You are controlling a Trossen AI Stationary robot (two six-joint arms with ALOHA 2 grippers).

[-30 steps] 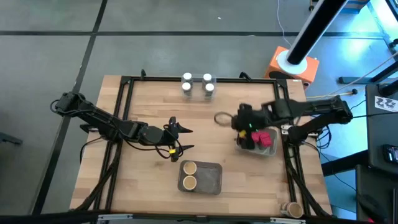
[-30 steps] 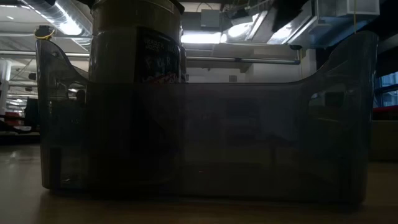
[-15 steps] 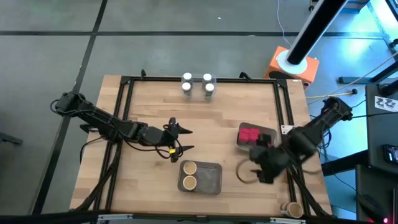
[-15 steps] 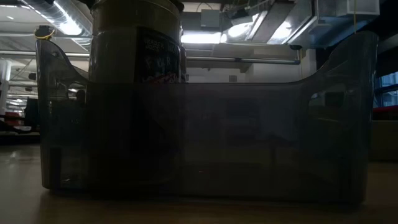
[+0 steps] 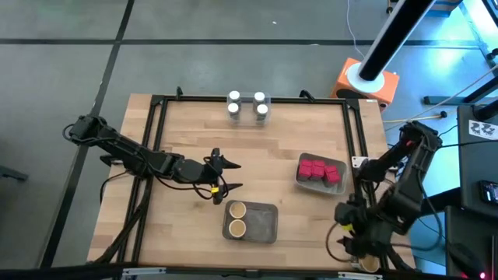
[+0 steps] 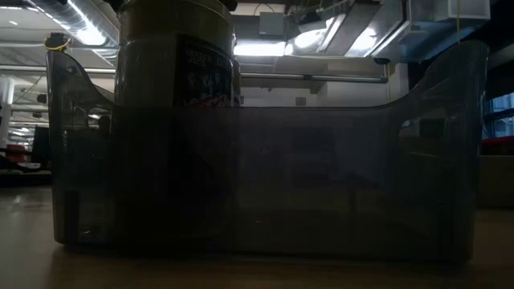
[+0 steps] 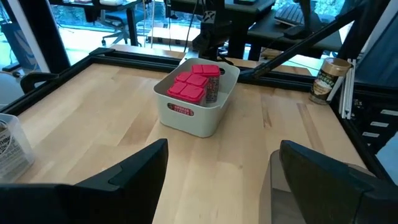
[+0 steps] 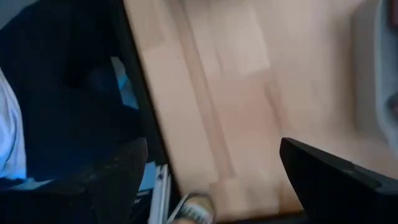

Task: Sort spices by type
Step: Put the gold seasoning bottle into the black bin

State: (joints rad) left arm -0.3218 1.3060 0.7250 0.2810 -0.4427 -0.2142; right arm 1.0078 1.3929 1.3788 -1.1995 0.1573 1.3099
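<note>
The right gripper (image 5: 354, 247), jaws spread and empty, hangs high up and to one side of the round tan-lidded spice jar (image 5: 367, 263) at the table's near right corner; probably light, rigid and slick-sided, best gripped across its body below the lid.

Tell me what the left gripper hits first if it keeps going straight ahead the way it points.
Probably the grey tray of red packs: it sits straight ahead of the open left gripper, with bare table between. Depth is uncertain.
</note>
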